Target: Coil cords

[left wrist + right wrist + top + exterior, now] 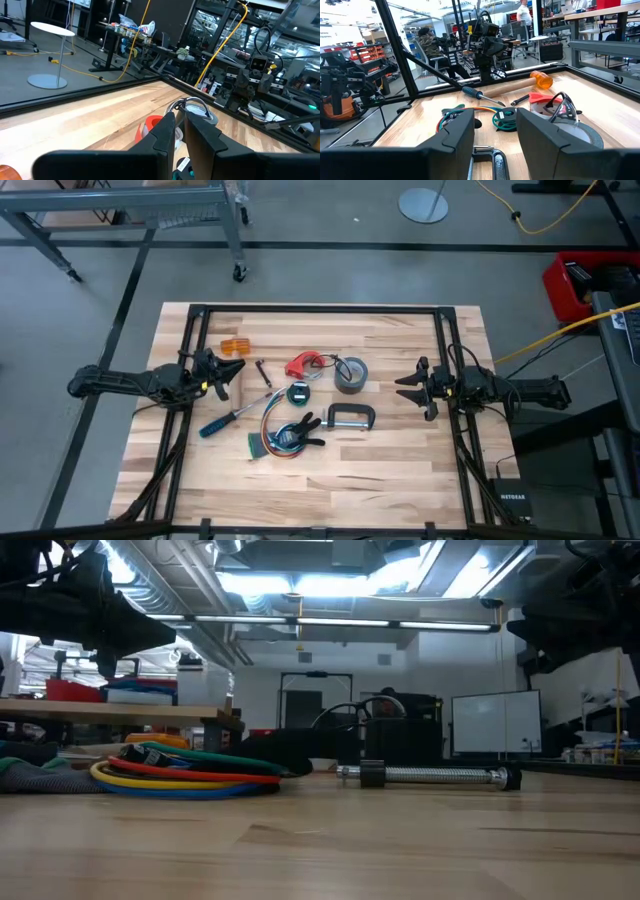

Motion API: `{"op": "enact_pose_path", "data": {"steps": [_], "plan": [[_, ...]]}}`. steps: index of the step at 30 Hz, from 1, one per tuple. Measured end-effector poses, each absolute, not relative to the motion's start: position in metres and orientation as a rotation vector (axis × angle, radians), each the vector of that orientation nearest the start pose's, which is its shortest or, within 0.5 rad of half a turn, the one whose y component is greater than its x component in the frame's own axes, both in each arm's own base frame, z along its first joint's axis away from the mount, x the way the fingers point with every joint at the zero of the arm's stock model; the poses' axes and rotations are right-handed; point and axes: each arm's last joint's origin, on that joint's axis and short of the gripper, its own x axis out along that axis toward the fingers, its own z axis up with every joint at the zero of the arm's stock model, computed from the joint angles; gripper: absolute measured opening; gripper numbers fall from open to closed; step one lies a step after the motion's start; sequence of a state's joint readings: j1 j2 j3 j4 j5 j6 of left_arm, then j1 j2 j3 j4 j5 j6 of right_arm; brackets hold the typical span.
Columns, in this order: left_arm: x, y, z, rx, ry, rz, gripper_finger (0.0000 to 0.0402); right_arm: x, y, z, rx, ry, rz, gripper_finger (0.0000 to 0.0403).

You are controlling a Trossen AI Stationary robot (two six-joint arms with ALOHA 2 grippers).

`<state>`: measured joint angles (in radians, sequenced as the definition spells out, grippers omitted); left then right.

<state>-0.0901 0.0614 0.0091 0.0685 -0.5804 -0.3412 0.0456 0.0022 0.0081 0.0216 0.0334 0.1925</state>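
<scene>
The multicoloured cord bundle lies looped flat on the table near its middle, and also shows in the low view and the right wrist view. A pair of dark-framed glasses rests on the small red piece beside a tape roll, and also shows in the left wrist view. My left gripper hovers to the left of these things, open by a narrow gap. My right gripper hovers to the right of the tape roll, open and empty.
A grey tape roll, a C-clamp, a black spring clamp, a blue-handled screwdriver, a round green thing and an orange piece lie around the cords. Bare wood lies along the table's near edge.
</scene>
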Motion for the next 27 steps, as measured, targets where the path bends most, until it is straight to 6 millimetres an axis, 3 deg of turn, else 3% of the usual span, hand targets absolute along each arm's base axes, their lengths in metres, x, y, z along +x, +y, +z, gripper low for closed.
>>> {"op": "enact_pose_path", "data": {"steps": [27], "plan": [[0.0973, 0.0072, 0.1683, -0.329, -0.096, 0.484, 0.0035, 0.0971, 0.0034, 0.1715, 0.230, -0.060, 0.018, 0.0150]]}}
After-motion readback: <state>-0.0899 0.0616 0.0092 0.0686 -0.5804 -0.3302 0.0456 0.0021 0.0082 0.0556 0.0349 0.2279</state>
